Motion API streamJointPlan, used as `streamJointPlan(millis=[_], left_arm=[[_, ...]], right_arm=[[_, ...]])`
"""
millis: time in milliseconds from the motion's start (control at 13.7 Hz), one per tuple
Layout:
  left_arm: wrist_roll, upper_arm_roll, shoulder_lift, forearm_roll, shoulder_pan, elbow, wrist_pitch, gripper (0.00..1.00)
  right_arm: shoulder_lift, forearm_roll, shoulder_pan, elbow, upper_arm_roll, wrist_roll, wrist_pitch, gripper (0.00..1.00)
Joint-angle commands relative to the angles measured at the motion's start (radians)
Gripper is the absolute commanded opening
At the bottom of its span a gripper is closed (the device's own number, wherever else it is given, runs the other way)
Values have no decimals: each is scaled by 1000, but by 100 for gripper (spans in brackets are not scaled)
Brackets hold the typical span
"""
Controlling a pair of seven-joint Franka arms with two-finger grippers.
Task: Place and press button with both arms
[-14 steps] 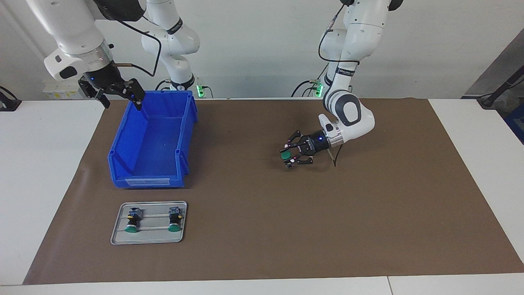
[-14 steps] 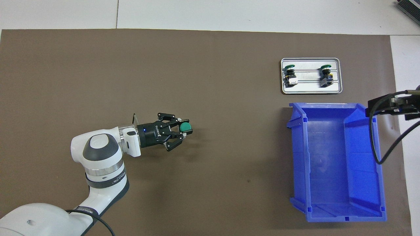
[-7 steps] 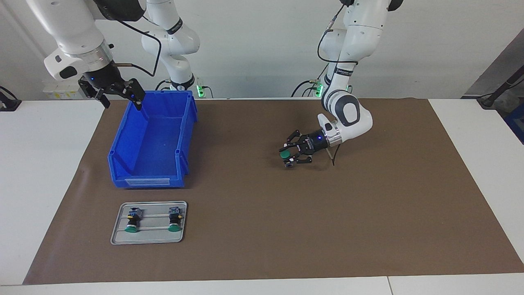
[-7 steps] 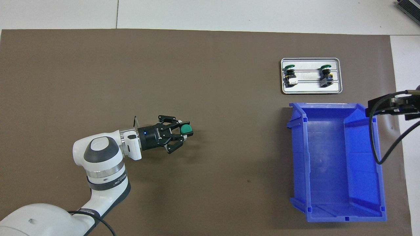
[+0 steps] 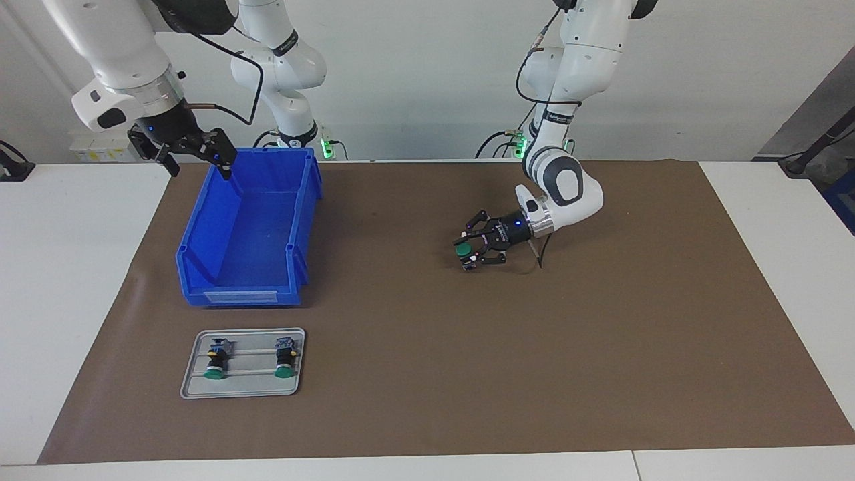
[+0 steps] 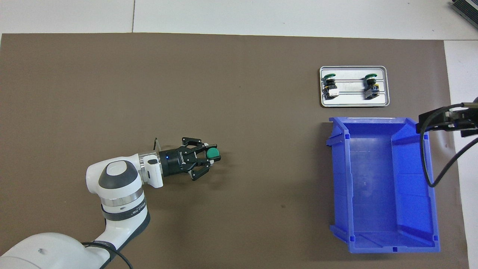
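My left gripper (image 5: pixel 469 252) (image 6: pixel 211 156) lies nearly level, low over the bare middle of the brown mat, and is shut on a button (image 5: pixel 462 250) (image 6: pixel 213 152) whose green cap shows between the fingertips. The button's body is mostly hidden by the fingers. Two more buttons (image 5: pixel 214 361) (image 5: pixel 286 359) lie on a small metal tray (image 5: pixel 192 386) (image 6: pixel 354 101) with their green caps pointing away from the robots. My right gripper (image 5: pixel 197 162) hangs open and empty over the rim of the blue bin, at the bin's end closest to the tray.
An empty blue bin (image 5: pixel 240 294) (image 6: pixel 381 186) stands at the right arm's end of the table, nearer to the robots than the tray. The brown mat (image 5: pixel 601 347) covers most of the white table.
The left gripper, still holding the button, has shifted slightly toward the robots' side of the mat. The right arm has not moved.
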Motion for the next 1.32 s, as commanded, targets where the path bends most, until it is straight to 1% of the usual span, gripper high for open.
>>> streamJointPlan(millis=[0, 73, 366, 512, 732, 1024, 1244], left_arm=[[39, 13, -10, -20, -9, -43, -6, 16], [39, 13, -10, -20, -7, -43, -8, 24], [39, 14, -10, -20, -4, -43, -3, 44], [39, 16, -10, -20, -4, -43, 0, 46], [39, 16, -10, -20, -1, -43, 1, 53], [31, 16, -10, -16, 28, -29, -10, 54], [28, 17, -6, -15, 29, -9, 0, 54]], right_arm=[[-19, 3, -6, -19, 4, -26, -3, 100], [-19, 3, -6, -19, 4, -26, -3, 100], [-19, 3, -6, -19, 4, -28, -3, 100], [-19, 3, -6, -19, 4, -26, -3, 100], [-19, 3, -6, -19, 4, -26, -3, 100], [-19, 3, -6, -19, 4, -26, -3, 100], [-19, 3, -6, -19, 4, -26, -3, 100]])
